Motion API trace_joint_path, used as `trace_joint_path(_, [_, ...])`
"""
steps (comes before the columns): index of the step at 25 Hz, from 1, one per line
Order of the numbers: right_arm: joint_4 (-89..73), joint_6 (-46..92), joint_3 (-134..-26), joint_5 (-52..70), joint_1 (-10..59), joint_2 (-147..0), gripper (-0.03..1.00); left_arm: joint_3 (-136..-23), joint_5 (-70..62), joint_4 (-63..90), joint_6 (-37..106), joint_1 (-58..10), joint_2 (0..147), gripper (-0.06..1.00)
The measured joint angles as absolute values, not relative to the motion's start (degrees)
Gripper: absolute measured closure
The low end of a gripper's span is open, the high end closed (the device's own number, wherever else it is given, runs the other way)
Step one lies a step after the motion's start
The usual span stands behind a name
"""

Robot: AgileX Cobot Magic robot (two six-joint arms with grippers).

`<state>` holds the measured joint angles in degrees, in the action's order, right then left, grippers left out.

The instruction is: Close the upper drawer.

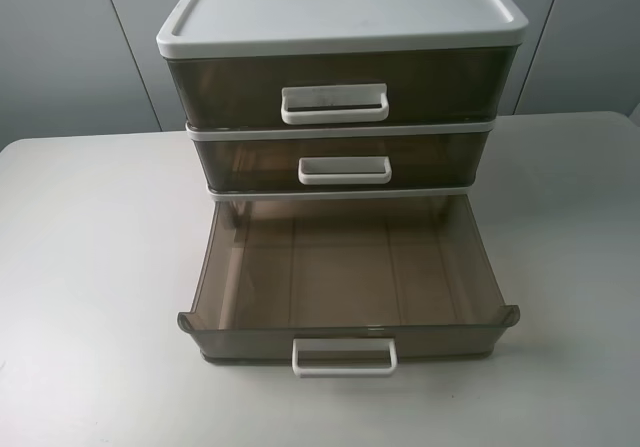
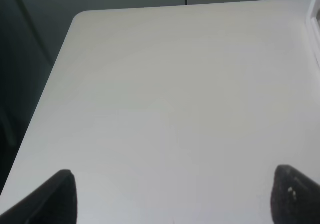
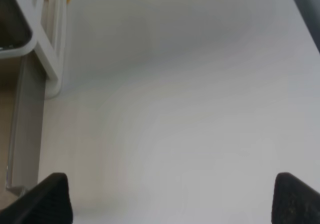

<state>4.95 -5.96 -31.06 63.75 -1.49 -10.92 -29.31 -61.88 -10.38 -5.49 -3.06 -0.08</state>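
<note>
The upper drawer (image 1: 340,79) is the top one of a white-framed cabinet (image 1: 340,7). It is smoky-brown with a wide white handle (image 1: 335,104) that carries dark scuffs. Its front stands about level with the frame, under the white lid. Neither gripper shows in the exterior high view. My left gripper (image 2: 172,199) is open and empty over bare table, left of the cabinet, whose edge (image 2: 315,28) just shows. My right gripper (image 3: 172,199) is open and empty over the table, right of the cabinet (image 3: 50,48).
The shallow middle drawer (image 1: 345,157) with a smaller handle is pushed in. The bottom drawer (image 1: 350,342) with a clean handle is pulled far out toward the table's front and is empty; its side wall (image 3: 27,114) shows beside my right gripper. A grey wall stands behind.
</note>
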Motion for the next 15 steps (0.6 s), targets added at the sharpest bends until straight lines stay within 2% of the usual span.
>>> trace_joint_path(7, [5.0, -5.1, -29.3, 63.0, -1.7, -0.3, 0.36, -29.3, -61.9, -10.4, -5.5, -3.1, -0.1, 0.2])
trace_joint_path(15, [5.2, -5.0, -29.3, 62.9, -1.7, 0.1, 0.36, -29.3, -61.9, -10.4, -5.5, -3.1, -0.1, 0.2])
